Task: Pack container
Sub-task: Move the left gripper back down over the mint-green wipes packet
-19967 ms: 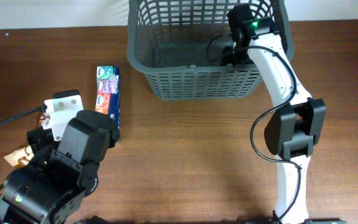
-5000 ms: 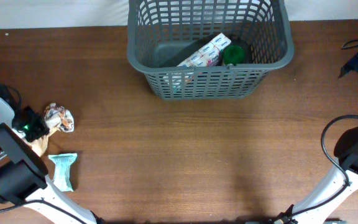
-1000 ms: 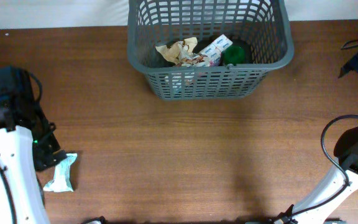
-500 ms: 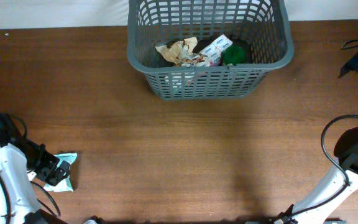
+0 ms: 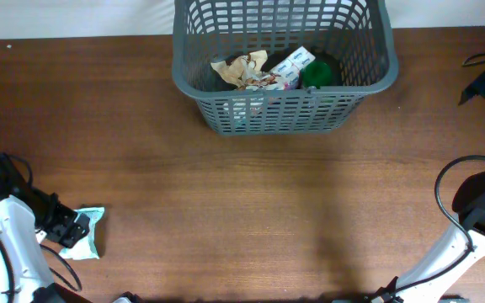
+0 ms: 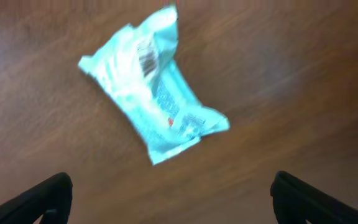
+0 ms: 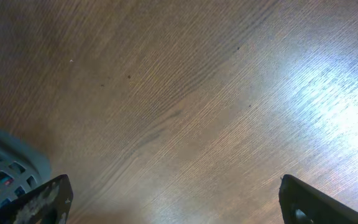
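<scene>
My left gripper (image 6: 169, 199) hangs with jaws spread wide and empty just above the teal packet (image 6: 154, 102), which lies flat on the table (image 6: 303, 74), well apart from the container (image 5: 285, 118) at the far edge. My right gripper (image 7: 176, 202) is also spread open, holding nothing, over bare wood. The container already holds a crumpled wrapper (image 5: 241, 69), a printed carton (image 5: 291, 67) and a green-lidded jar (image 5: 317, 74), so I judge the packing nearly done, this packet being the only loose item I see.
</scene>
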You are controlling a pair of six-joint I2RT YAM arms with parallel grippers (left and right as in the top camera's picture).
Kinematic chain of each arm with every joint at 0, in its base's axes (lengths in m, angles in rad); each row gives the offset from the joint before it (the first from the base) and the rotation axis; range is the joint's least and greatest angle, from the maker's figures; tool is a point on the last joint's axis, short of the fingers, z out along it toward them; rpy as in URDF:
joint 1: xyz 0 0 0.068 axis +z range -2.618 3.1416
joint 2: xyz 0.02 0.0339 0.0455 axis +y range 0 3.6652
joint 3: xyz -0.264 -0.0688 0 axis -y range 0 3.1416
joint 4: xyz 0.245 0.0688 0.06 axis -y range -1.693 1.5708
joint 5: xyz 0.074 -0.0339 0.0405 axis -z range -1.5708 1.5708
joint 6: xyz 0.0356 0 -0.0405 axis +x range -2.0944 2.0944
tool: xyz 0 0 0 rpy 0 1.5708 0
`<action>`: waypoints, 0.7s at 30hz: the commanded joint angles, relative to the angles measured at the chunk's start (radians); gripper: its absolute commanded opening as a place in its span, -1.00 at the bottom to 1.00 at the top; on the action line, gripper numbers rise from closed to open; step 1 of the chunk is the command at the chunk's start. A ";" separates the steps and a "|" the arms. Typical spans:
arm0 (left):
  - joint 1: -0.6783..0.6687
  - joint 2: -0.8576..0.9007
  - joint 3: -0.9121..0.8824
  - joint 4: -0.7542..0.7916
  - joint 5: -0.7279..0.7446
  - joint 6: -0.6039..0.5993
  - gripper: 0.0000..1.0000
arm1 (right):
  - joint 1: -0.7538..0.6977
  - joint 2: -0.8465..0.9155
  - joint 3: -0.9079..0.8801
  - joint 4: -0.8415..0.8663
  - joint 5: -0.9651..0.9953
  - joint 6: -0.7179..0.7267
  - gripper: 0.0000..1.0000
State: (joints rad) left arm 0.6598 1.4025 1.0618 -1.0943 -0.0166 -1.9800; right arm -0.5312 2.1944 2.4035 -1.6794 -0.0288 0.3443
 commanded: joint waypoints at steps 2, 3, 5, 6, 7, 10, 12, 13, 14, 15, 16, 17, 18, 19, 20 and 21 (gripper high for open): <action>0.004 -0.010 -0.005 0.005 -0.113 -0.010 0.96 | 0.000 -0.013 -0.005 0.000 -0.009 0.011 0.98; 0.004 -0.010 -0.005 0.006 -0.116 -0.010 0.99 | 0.000 -0.013 -0.005 0.000 -0.009 0.011 0.97; 0.004 -0.010 -0.009 0.013 -0.123 -0.010 0.99 | 0.000 -0.013 -0.005 0.000 -0.009 0.011 0.98; 0.004 -0.010 -0.014 0.023 -0.121 -0.010 0.99 | 0.000 -0.013 -0.005 0.000 -0.009 0.011 0.98; 0.004 -0.010 -0.021 0.035 -0.118 -0.010 0.99 | 0.000 -0.013 -0.005 0.000 -0.009 0.011 0.98; 0.004 -0.010 -0.052 0.075 -0.109 -0.010 0.98 | 0.000 -0.013 -0.005 0.000 -0.009 0.011 0.98; 0.004 -0.010 -0.082 0.113 -0.108 -0.010 0.99 | 0.000 -0.013 -0.005 0.000 -0.009 0.011 0.98; 0.004 -0.010 -0.097 0.134 -0.108 -0.010 0.98 | 0.000 -0.013 -0.005 0.000 -0.009 0.011 0.98; 0.004 -0.010 -0.116 0.164 -0.108 -0.010 0.99 | 0.000 -0.013 -0.005 0.000 -0.009 0.011 0.98; 0.004 -0.010 -0.130 0.184 -0.107 -0.010 0.99 | 0.000 -0.013 -0.005 0.000 -0.009 0.011 0.98; 0.004 -0.010 -0.146 0.205 -0.108 -0.010 0.99 | 0.000 -0.013 -0.005 0.000 -0.009 0.011 0.98; 0.004 -0.010 -0.160 0.224 -0.108 -0.010 1.00 | 0.000 -0.013 -0.005 0.000 -0.009 0.011 0.97; 0.004 -0.010 -0.171 0.237 -0.107 -0.010 1.00 | 0.000 -0.013 -0.005 0.000 -0.009 0.011 0.98; 0.004 -0.010 -0.182 0.253 -0.106 -0.010 1.00 | 0.000 -0.013 -0.005 0.000 -0.009 0.011 0.98; 0.004 -0.010 -0.190 0.261 -0.104 -0.010 1.00 | 0.000 -0.013 -0.005 0.000 -0.009 0.011 0.98; 0.004 -0.010 -0.198 0.266 -0.103 -0.010 1.00 | 0.000 -0.013 -0.005 0.000 -0.009 0.011 0.98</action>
State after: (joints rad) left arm 0.6598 1.4025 0.8902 -0.8394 -0.1093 -1.9804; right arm -0.5312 2.1944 2.4035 -1.6794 -0.0288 0.3447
